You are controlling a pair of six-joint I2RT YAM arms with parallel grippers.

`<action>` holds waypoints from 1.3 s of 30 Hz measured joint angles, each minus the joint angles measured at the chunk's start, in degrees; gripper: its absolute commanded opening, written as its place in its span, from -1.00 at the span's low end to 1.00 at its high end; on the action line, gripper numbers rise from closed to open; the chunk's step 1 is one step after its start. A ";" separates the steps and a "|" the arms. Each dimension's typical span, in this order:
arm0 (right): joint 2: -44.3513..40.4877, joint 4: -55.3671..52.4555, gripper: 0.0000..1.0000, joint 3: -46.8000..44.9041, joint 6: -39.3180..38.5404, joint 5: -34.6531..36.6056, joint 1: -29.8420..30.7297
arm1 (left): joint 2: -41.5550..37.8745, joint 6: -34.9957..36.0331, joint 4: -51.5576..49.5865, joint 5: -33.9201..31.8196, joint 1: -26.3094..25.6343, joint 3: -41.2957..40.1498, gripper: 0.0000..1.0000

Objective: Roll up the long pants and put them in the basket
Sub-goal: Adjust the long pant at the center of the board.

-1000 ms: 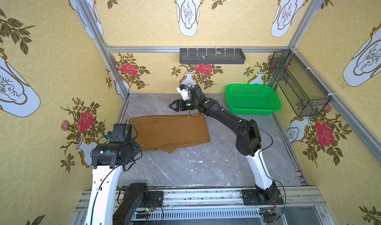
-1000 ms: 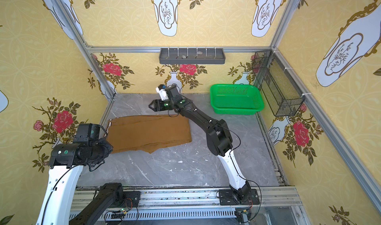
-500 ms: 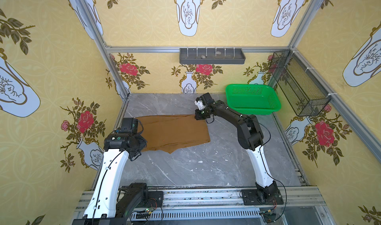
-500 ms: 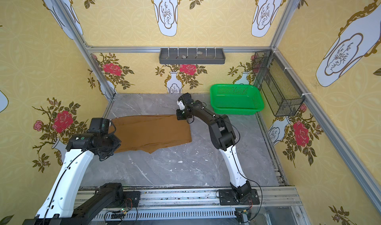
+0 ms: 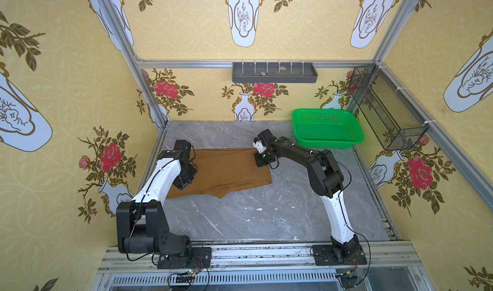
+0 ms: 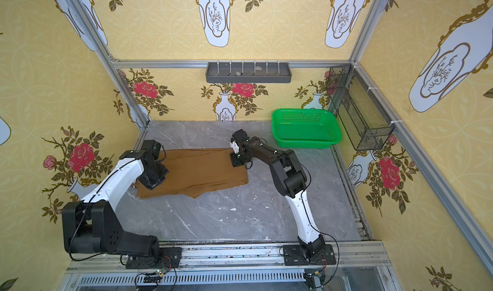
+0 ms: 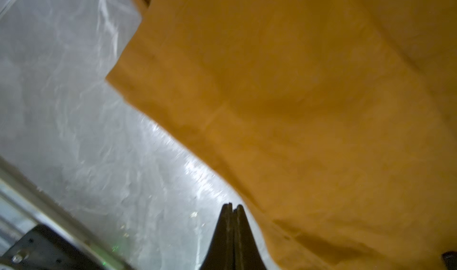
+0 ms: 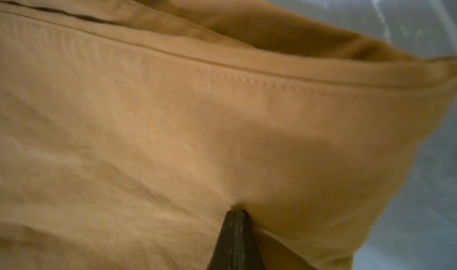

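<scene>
Item: the long pants (image 5: 229, 172), ochre-brown, folded flat into a rough rectangle of several layers, lying on the grey marble table (image 5: 266, 217) left of centre in both top views. Task status: no rolled portion shows at either end and the cloth lies flat edge to edge, so the rolling appears not yet begun and the whole roll is left to do. Left gripper (image 7: 232, 207): jaws together, nothing between them. In the left wrist view the tips stand over bare table just beside the cloth's edge, and the cloth fills the upper right of that frame. In the top views it sits at the pants' left end. Right gripper (image 8: 237, 213): jaws together, tip pressed into the cloth, which dimples around it at lower centre of the right wrist frame, below a stitched hem. Whether any fabric is pinched cannot be told. In the top views it sits at the pants' upper right corner.
</scene>
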 measured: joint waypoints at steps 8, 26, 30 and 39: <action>1.92 0.72 -1.00 1.92 0.02 1.14 -0.11 | 15.91 0.35 -0.87 -8.22 0.11 13.31 -1.00; -10.36 9.94 -1.00 -18.99 4.92 2.73 -0.02 | 33.73 2.25 -2.95 -8.35 0.04 22.10 -1.00; -15.61 10.78 -1.00 -26.64 8.70 4.46 3.15 | 35.91 5.11 0.26 -4.66 -0.90 25.57 -1.00; -25.22 1.86 -1.00 -33.97 19.10 1.57 17.00 | 45.11 11.61 7.43 8.04 -9.90 39.65 -1.00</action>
